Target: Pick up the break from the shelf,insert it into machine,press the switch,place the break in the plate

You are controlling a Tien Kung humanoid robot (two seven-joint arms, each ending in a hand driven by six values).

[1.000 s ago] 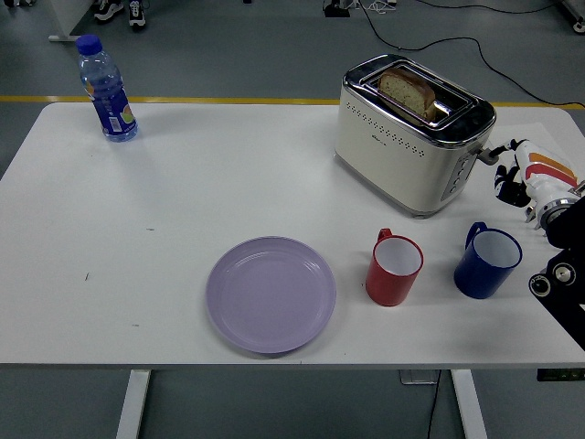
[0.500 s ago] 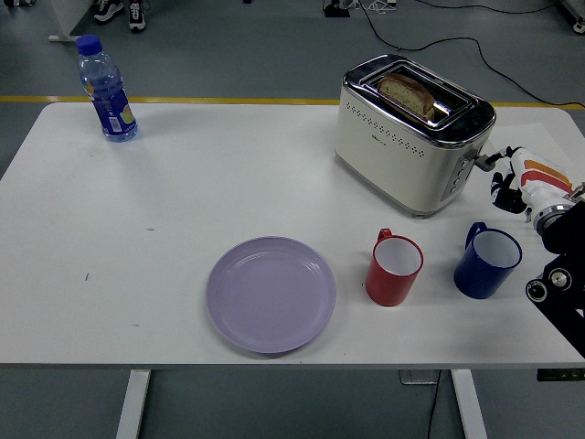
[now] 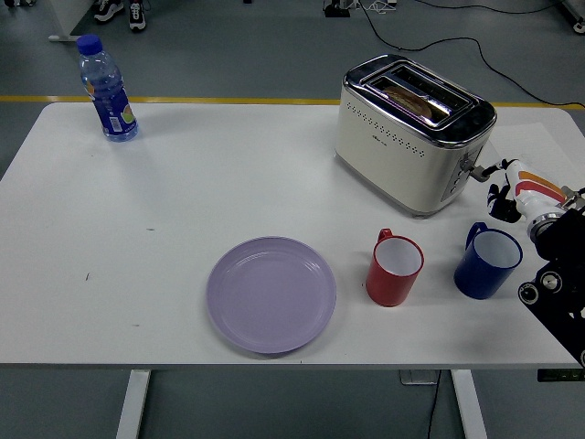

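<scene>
A cream and chrome toaster [image 3: 407,146] stands at the back right of the white table [image 3: 183,210]. A slice of bread [image 3: 411,101] sits low in its slot, only its top edge showing. My right hand [image 3: 508,192], in a white glove with orange stripes, is at the toaster's right end. One finger [image 3: 491,169] touches the lever [image 3: 477,166] on that end, and the hand holds nothing. A lilac plate [image 3: 271,294] lies at the front middle with nothing on it. My left arm is out of view.
A red mug [image 3: 394,267] and a blue mug [image 3: 487,262] stand in front of the toaster, the blue one just below my right hand. A water bottle with a blue cap [image 3: 106,89] stands at the back left corner.
The bread has sunk down into the toaster slot. My right hand has moved left and down along the toaster's end, with its finger on the lever.
</scene>
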